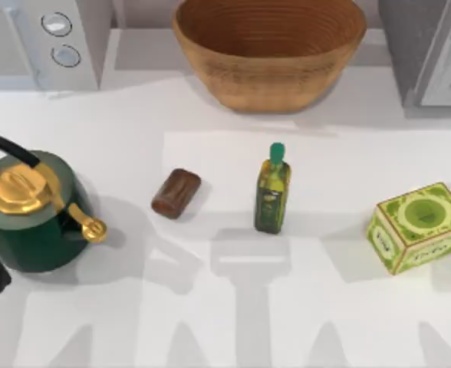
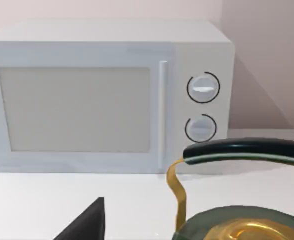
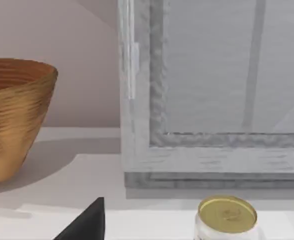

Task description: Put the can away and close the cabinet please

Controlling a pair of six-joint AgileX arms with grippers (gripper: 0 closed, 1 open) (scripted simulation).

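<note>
- sitting nearest, one green box [image 1: 419,228] is showing printed patterns on the table [image 1: 233,307], its writing too small to read.
- one can [image 1: 176,193] is lying on its side, left of one green-capped bottle [image 1: 272,192] whose label cannot be read.
- one dark green kettle [image 1: 34,211] is standing at the left edge.
- one woven bowl [image 1: 268,47], one microwave [image 2: 107,95] and one cabinet [image 3: 212,100] are lining the back.
- a gold-lidded jar [image 3: 227,217] is standing before the cabinet.
- whether either pincer is spread or pressed together, i cannot tell.

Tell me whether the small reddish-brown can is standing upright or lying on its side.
Lying on its side. In the top view the small reddish-brown can shows its long curved flank, angled diagonally on the white table, left of the upright green-capped bottle.
</note>
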